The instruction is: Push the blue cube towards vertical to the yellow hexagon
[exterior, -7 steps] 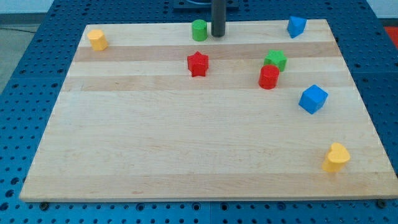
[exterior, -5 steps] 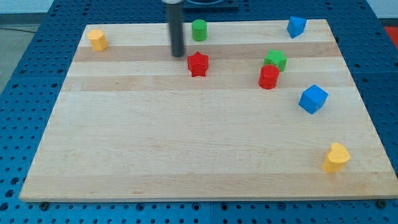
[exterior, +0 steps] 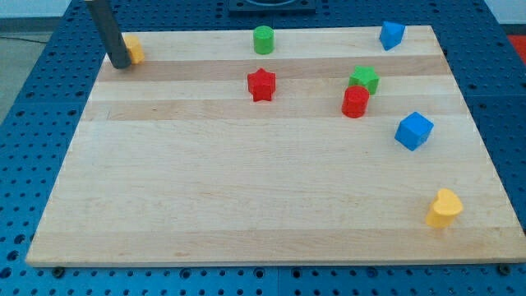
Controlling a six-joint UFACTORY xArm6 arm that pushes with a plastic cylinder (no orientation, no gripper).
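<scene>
We look down on a pale wooden board (exterior: pixel 246 181) that lies on a blue perforated table (exterior: pixel 33 148). Our arm has no fingers to open or close: it ends in a straight dark rod (exterior: pixel 107 29), so nothing is gripped, and my tip (exterior: pixel 119 65) rests on the board at its corner at the view's top left. Just to the tip's right, touching or nearly touching the rod, sits the yellow hexagon (exterior: pixel 134 49), partly hidden behind the rod. The blue cube (exterior: pixel 413 131) lies far from the tip, well across the board toward the view's right and somewhat lower. Farther still, near the corner at the view's bottom right, stands a yellow heart-shaped block (exterior: pixel 445 207). Between the tip and the blue cube we see a red star (exterior: pixel 261 84) about midway along the upper part of the board, and beyond it a red cylinder (exterior: pixel 355 102) touching a green block (exterior: pixel 364 80) just above it. A green cylinder (exterior: pixel 263 39) stands at the top edge, to the tip's right, and a second blue block (exterior: pixel 391 34) sits near the corner at the view's top right.
</scene>
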